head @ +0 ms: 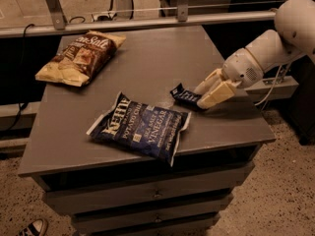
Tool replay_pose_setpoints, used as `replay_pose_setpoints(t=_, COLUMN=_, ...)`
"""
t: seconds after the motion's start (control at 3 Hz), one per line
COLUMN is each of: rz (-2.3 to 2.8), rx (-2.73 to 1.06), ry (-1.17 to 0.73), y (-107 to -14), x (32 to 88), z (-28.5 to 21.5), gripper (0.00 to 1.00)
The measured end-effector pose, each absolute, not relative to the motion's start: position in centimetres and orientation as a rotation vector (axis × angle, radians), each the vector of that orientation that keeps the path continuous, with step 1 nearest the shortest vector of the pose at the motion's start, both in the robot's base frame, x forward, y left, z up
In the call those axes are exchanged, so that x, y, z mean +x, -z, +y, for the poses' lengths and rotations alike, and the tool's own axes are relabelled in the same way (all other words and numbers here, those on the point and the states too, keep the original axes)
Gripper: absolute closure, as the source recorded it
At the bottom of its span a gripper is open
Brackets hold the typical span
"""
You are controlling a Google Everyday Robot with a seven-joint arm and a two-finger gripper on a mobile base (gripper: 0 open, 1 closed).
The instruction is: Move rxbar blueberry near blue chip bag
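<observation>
The rxbar blueberry (184,95) is a small dark navy bar lying on the grey table, just right of the blue chip bag's upper right corner. The blue chip bag (141,127) is large, with white "Kettle" and "Sea Salt & Vinegar" lettering, and lies near the table's front edge. My gripper (201,97) comes in from the right on a white arm. Its cream fingers (216,94) are opening at the bar's right end, low over the table.
A brown-and-tan chip bag (80,57) lies at the table's (147,58) back left. A metal rail (147,21) runs behind the table. Drawers are below the front edge. A sneaker (33,227) shows on the floor at the bottom left.
</observation>
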State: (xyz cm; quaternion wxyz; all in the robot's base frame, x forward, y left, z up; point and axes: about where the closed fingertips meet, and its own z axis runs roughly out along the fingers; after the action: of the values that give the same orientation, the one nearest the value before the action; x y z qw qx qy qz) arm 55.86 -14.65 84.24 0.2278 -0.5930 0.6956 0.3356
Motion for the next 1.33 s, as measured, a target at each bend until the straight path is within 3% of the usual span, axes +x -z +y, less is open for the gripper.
replay_pose_setpoints(t=0.67, rz=1.911, rx=-1.681, ry=-0.918, y=-84.1, x=56.2, z=-14.2, gripper=0.13)
replay_pose_setpoints(t=1.0, rz=1.912, rx=-1.690, ry=-0.904, y=-84.2, x=56.5, z=-14.3, gripper=0.00)
replay_pose_setpoints(t=1.33, rz=1.915, rx=-1.671, ry=-0.808, y=-85.7, x=58.0, z=-15.6, gripper=0.00)
